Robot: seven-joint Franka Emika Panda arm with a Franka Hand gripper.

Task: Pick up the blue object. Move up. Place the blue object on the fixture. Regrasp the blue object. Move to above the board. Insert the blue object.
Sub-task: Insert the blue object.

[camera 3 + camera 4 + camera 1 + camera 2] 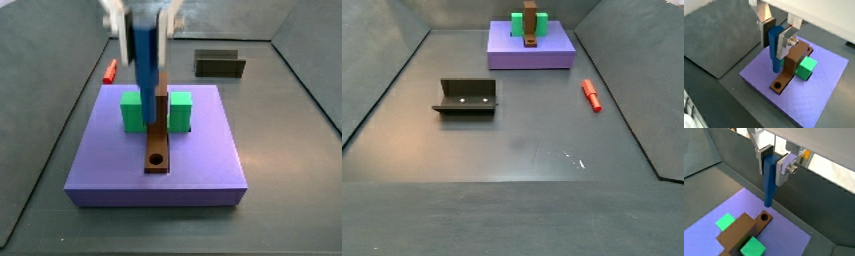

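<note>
My gripper [775, 40] is shut on the blue object [774, 52], a slim blue peg that hangs upright between the silver fingers [784, 168]. It hovers above the purple board [817, 100], clear of its surface. In a wrist view the blue object's [769, 180] lower tip hangs a little short of the round hole [765, 218] at the end of the brown bar [741, 233]. In a side view the gripper [144, 40] and blue object [142, 60] hang over the bar [158, 140] between the green blocks [132, 110]. The dark fixture [466, 97] stands empty on the floor, away from the board [529, 50].
A red peg [591, 95] lies on the grey floor beside the board, also seen as the red peg [110, 70] at the board's far left. Grey walls enclose the floor. A second green block [179, 112] flanks the bar.
</note>
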